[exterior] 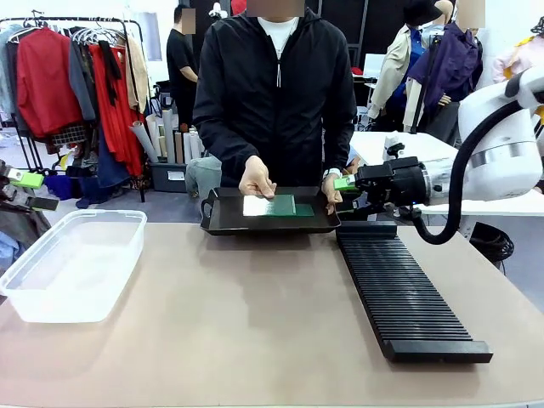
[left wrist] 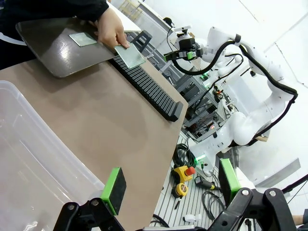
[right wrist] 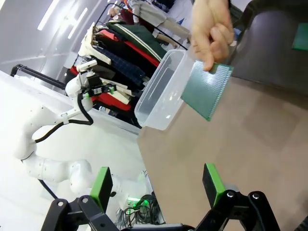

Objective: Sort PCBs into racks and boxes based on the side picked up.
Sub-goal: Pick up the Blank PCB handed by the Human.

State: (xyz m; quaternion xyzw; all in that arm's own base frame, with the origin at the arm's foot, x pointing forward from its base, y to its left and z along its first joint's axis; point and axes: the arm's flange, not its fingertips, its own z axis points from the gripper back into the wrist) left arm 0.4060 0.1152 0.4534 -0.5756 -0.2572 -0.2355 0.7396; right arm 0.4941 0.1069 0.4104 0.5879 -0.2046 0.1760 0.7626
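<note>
One PCB (right wrist: 207, 91) hangs from a person's hand (right wrist: 211, 30) over the counter (right wrist: 250, 144).
Front: bare counter lies open between the box (exterior: 51, 297) at its left edge and the rack (exterior: 399, 289) on the right; another PCB (exterior: 280, 205) lies in the tray (exterior: 268, 228) at the far edge. Left wrist: the left pincer (left wrist: 171, 185) gapes empty over the box rim. Right wrist: the right pincer (right wrist: 156, 185) gapes empty, well short of the PCB.

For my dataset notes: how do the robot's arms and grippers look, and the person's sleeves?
The right arm is white and rounded, with a black cable looping along it. The left gripper and the right gripper are black with green pads. The person's sleeves are long and black.
</note>
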